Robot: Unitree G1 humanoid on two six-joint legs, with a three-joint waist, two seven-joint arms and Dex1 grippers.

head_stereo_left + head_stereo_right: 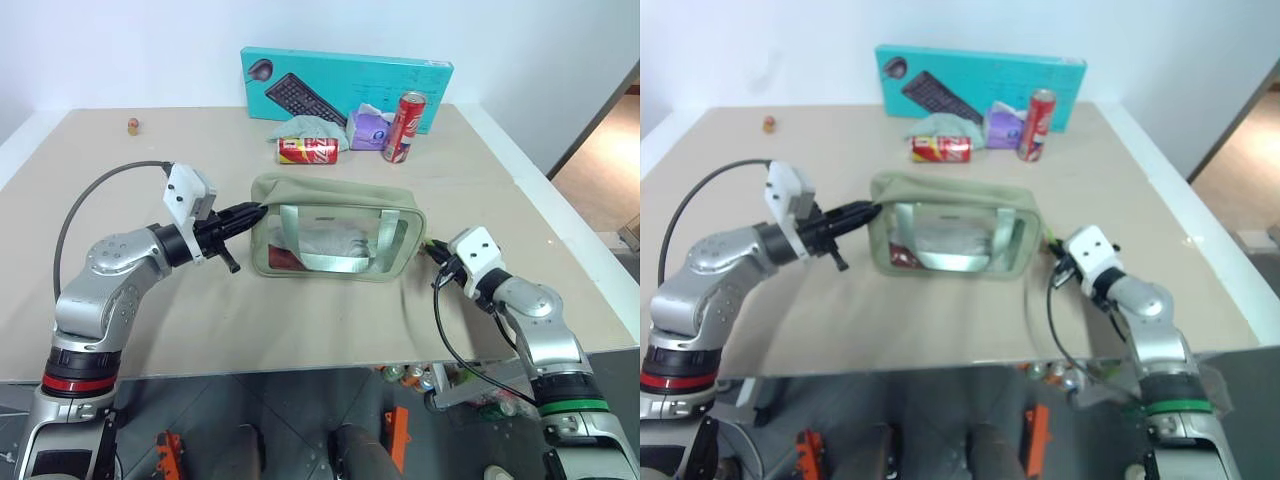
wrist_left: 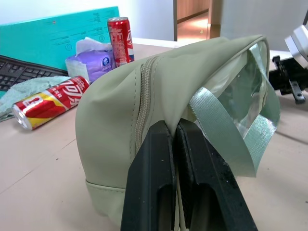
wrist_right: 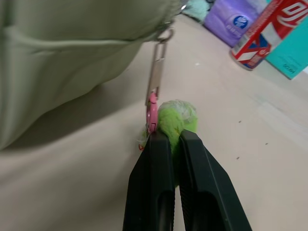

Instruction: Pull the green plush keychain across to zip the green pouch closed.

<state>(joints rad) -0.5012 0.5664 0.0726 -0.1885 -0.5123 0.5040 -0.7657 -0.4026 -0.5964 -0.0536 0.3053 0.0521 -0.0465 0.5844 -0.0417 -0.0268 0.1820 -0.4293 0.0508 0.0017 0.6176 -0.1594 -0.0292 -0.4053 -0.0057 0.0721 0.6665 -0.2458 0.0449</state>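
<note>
The right gripper (image 3: 174, 139) is pinching the green plush keychain (image 3: 177, 117) at the four o'clock corner of the green pouch (image 1: 335, 232) — its clip is running taut up to the zipper; at nine o'clock, the left gripper (image 2: 174, 132) is clamping the pouch's end fabric, probably anchoring it; the teal box (image 1: 345, 85) is standing at twelve.
</note>
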